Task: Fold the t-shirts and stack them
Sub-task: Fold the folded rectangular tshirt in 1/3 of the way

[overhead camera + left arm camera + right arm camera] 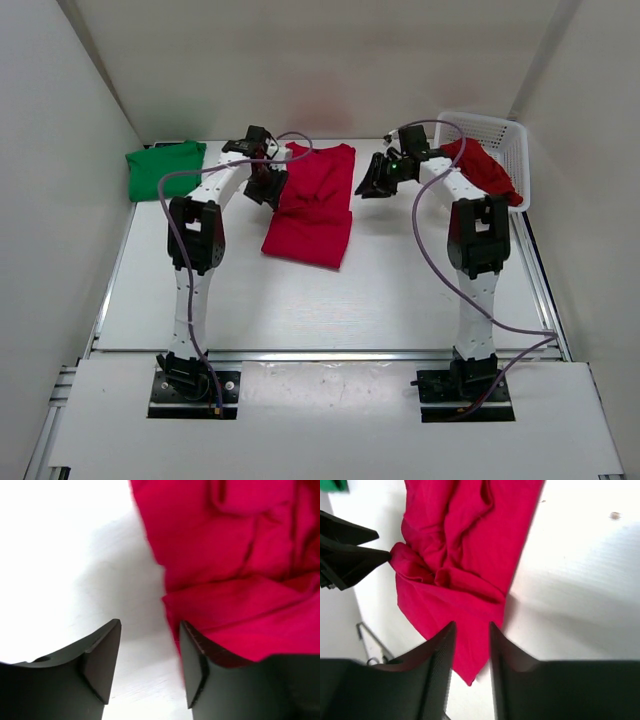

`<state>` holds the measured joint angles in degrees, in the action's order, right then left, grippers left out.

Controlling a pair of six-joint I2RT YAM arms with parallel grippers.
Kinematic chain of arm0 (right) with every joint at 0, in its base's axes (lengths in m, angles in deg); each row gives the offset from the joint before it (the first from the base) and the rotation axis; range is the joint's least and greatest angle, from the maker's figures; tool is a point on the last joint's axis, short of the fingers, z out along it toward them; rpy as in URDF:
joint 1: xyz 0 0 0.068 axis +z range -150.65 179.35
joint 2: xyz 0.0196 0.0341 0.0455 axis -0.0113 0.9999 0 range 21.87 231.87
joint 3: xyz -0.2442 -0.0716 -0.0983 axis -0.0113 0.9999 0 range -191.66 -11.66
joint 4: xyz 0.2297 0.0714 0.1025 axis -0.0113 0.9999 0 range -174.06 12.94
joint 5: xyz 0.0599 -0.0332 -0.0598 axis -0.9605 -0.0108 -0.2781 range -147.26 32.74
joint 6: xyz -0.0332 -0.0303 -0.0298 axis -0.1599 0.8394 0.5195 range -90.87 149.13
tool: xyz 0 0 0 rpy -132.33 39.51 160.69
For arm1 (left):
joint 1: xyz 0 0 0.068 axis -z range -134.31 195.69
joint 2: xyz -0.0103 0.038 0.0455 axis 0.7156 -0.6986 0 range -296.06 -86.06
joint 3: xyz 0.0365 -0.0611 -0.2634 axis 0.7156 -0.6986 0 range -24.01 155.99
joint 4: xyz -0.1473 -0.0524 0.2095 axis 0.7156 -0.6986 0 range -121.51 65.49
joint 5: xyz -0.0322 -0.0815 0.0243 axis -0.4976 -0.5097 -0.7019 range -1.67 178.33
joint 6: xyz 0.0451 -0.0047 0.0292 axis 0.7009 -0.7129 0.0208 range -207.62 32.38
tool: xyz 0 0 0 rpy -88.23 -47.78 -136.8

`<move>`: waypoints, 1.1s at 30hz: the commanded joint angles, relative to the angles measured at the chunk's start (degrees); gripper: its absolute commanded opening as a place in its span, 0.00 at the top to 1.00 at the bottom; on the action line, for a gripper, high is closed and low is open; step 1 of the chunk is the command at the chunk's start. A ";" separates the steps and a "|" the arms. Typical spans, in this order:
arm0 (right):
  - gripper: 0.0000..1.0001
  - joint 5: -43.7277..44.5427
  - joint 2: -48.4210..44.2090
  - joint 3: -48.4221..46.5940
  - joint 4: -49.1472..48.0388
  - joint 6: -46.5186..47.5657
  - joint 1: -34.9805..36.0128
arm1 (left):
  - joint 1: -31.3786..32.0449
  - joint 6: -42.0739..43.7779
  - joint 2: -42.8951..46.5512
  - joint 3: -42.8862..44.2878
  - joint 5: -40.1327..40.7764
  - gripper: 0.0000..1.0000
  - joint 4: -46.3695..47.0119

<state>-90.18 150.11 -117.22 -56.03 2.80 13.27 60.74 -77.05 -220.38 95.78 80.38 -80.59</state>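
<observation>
We are flanking the red t-shirt (pixel 315 205), which is lying mid-frame on the tabletop (pixel 400 290) with its long axis running top to bottom, left fingers (pixel 268 188) at its left edge, right fingers (pixel 378 178) farther off, both released and empty.

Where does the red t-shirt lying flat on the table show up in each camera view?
Top external: the red t-shirt lies at the centre, slightly towards the back.
Left wrist: it fills the upper right.
Right wrist: it runs from top centre down to the lower centre.
Shared landmark: the left pincer, right at the shirt's edge in all three views.
</observation>
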 commanded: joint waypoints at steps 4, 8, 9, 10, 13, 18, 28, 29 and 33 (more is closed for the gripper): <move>0.89 7.80 -13.37 6.84 3.52 5.41 4.71 | 0.86 0.94 8.63 0.11 3.56 0.36 1.67; 1.00 4.89 -12.85 10.29 3.60 7.08 8.23 | 2.09 4.62 15.04 -10.15 3.29 0.48 2.81; 1.00 4.98 -12.24 9.59 3.26 7.25 10.06 | 2.96 5.94 17.06 -13.49 2.24 0.52 3.68; 1.00 4.63 -10.84 8.45 3.17 6.99 10.17 | 3.67 6.91 18.82 -15.09 1.45 0.54 4.47; 1.00 1.56 -5.31 5.55 1.42 5.16 11.84 | 6.91 11.48 21.55 -21.34 -3.47 0.65 4.57; 1.00 1.98 2.09 0.61 2.21 2.95 11.23 | 9.47 11.24 18.66 -23.11 -3.93 0.63 7.64; 1.00 3.40 6.22 -5.88 0.71 -0.39 7.89 | 4.38 -0.35 1.19 -2.65 -1.11 0.46 11.08; 1.00 3.31 5.88 -5.80 0.88 -0.74 7.62 | 3.51 -1.16 -0.22 0.16 -1.28 0.45 10.64; 1.00 3.48 7.54 -6.94 1.32 -0.66 6.48 | 1.39 -2.92 -1.03 1.59 -1.46 0.36 11.25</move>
<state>-87.12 156.73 -121.96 -54.65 2.49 20.11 63.36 -76.99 -223.61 94.73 78.37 -70.09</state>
